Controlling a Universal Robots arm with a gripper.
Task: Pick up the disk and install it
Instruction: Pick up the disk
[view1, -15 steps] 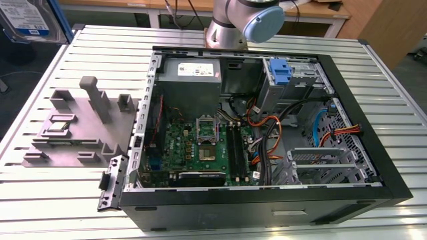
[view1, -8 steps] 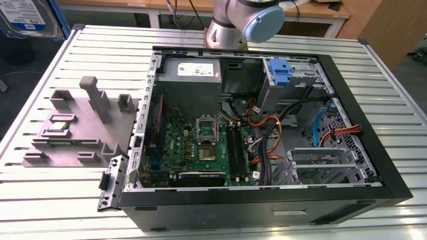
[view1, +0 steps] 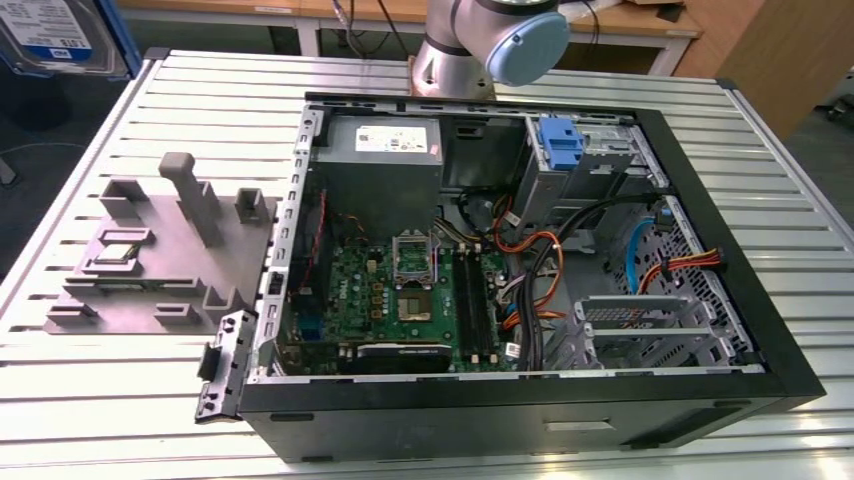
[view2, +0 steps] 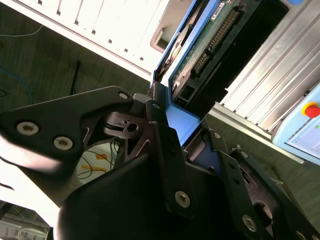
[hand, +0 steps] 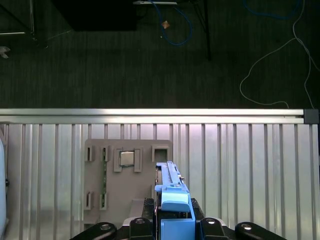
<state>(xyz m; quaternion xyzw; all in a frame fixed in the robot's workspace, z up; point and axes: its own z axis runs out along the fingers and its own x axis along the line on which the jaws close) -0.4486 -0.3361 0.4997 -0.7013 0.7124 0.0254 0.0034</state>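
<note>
The disk (view1: 54, 35) hangs high at the exterior view's upper left, off the table's corner, showing its silver face, white-and-blue label and blue carrier edge. In the first wrist view its blue carrier (hand: 172, 200) stands edge-on between the black fingers of my gripper (hand: 175, 222), above the grey fixture plate (hand: 127, 175). In the second wrist view the disk's green circuit board (view2: 210, 40) and blue bracket (view2: 182, 120) run away from my gripper (view2: 177, 127). The gripper is shut on the disk's carrier.
An open computer case (view1: 787, 380) lies on the slatted metal table (view1: 200, 90). It holds a blue caddy (view1: 563, 145), a grey power supply (view1: 380, 140), a motherboard, cables and a metal drive cage (view1: 641, 320). A grey fixture (view1: 160, 250) stands at the exterior view's left of the case.
</note>
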